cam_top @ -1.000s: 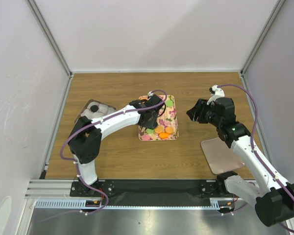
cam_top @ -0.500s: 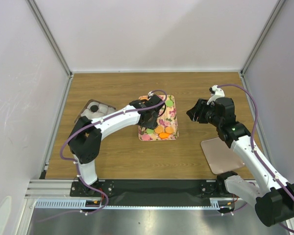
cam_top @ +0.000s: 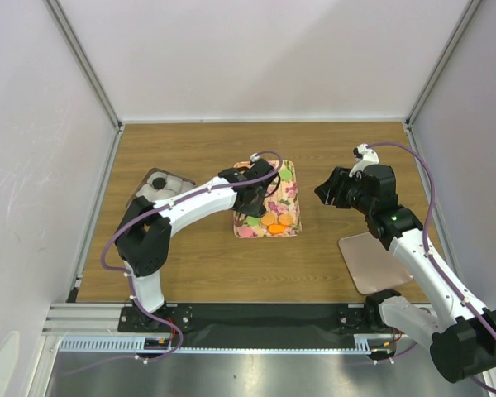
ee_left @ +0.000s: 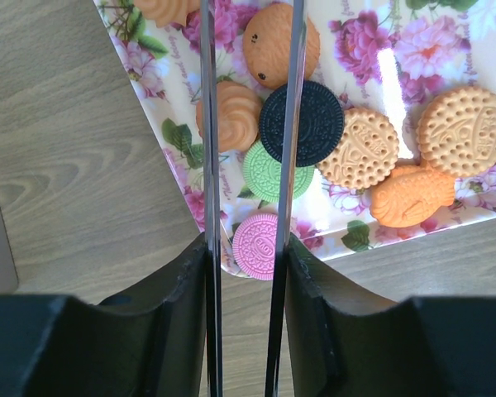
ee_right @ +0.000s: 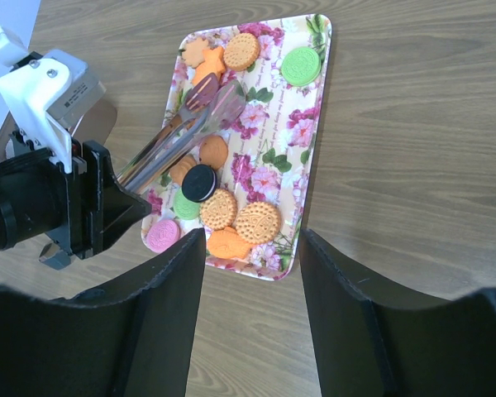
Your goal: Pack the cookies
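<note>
Over floral tray (ee_right: 314, 124) | left gripper (ee_left: 244, 248) clamps metal tongs (ee_right: 182, 136), blades straddling cookies (ee_left: 302, 124), presumably to pinch one | right gripper (ee_right: 252, 240) wide, empty, held clear.

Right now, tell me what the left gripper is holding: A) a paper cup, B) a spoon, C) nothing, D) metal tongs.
D: the left gripper is clamped on metal tongs, whose blades reach out over the cookies on the floral tray.
</note>
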Robot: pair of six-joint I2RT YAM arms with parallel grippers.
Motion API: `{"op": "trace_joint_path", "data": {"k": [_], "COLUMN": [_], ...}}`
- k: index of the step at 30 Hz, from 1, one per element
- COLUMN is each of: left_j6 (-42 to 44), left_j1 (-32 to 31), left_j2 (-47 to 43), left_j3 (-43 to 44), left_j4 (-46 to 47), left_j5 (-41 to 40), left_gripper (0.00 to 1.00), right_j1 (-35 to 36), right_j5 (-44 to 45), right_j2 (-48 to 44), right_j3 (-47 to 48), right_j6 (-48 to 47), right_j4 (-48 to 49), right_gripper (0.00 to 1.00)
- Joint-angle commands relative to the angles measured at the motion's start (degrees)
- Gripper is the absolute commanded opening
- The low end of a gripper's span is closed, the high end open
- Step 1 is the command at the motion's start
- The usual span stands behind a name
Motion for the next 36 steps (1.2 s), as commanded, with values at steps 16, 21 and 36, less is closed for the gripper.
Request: {"op": "trace_joint_path", "data": {"k": [16, 21, 36], "left_j6": [1.1, 0.9, 2.4], "left_j1": [2.5, 11.1, 31.9], "left_j2": [-16.4, -25.3, -33.7], "left_j3": [1.1, -7.7, -23.1], "left_j4": [-3.6, -4.3, -0.6], "left_j5": [-4.7, -3.3, 4.6], "left_gripper": [0.37, 0.38, 0.40], "right_j1": [0.2, 0.2, 0.3], "right_j5": [0.5, 0.1, -1.3], "right_j2": [-0.4, -0.3, 0.7], "right_j3": [0.6, 0.6, 0.5], "right_j6": [-0.7, -0.5, -0.1], "right_j4": [1.3, 1.4, 2.0], "right_gripper": [0.54, 0.54, 0.54]}}
